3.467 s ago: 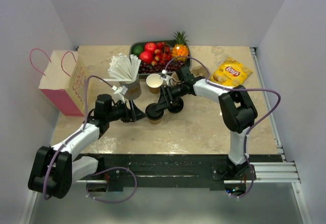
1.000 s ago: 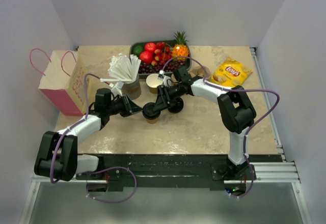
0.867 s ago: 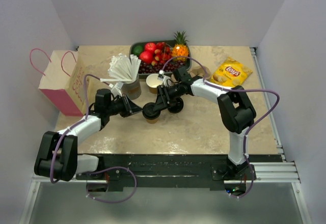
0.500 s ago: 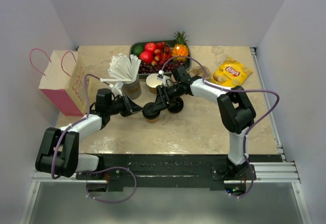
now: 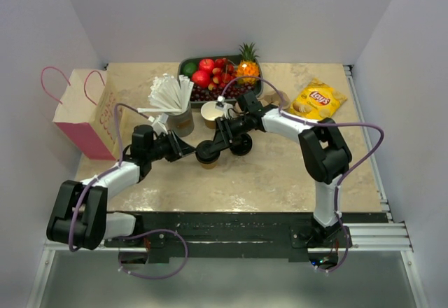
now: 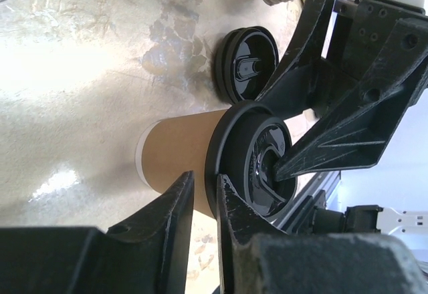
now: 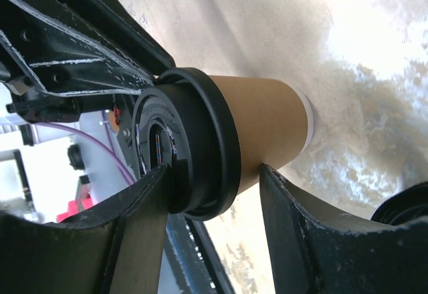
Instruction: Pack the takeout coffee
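mid-table, right gripper (image 5: pixel 218 142) grasps the takeout coffee (image 5: pixel 208 155); left gripper (image 5: pixel 187 151) released, jaws narrow, beside it.

The brown kraft-paper cup with the round black plastic lid (image 5: pixel 209 153) has been shifted slightly to the left. The left gripper (image 5: pixel 187 150) has been brought closer to it, its elbow drawn inward.

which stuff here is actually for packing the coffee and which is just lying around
For the job:
- lidded coffee cup
- right gripper around its lid
- left gripper at its rim
- pink bag, probably

Lying about:
- loose lids
- lidless cup
- fruit tray
- chips
- straws
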Motion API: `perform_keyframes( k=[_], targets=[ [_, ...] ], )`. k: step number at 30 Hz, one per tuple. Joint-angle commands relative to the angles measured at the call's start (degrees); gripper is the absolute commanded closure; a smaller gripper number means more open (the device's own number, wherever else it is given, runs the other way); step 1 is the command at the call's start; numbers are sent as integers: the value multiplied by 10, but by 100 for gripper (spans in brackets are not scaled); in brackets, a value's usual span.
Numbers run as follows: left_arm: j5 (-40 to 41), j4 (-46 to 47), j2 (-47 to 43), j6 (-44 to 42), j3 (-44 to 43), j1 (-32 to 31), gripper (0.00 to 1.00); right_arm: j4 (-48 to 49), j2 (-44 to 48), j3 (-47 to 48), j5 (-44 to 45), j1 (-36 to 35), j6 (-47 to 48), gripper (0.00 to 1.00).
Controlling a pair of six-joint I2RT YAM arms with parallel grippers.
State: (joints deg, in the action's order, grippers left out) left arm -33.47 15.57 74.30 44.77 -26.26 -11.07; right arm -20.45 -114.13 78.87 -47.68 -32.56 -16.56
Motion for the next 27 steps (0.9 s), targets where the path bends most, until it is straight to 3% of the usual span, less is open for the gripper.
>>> perform_keyframes(
  k=[1, 10, 17, 27],
  targets=[
    [104, -96, 13, -52, 37, 0, 75, -3, -55, -35, 88, -7, 96, 54],
    [107, -83, 29, -70, 38, -2, 72, 59, -29, -78, 160, -27, 122, 59],
    [-27, -30, 7, -82, 27, -3, 49, 33, -51, -46, 119, -25, 84, 56],
    [-91, 2, -48, -60, 69, -5, 40, 32, -58, -38, 105, -14, 50, 56]
  ],
)
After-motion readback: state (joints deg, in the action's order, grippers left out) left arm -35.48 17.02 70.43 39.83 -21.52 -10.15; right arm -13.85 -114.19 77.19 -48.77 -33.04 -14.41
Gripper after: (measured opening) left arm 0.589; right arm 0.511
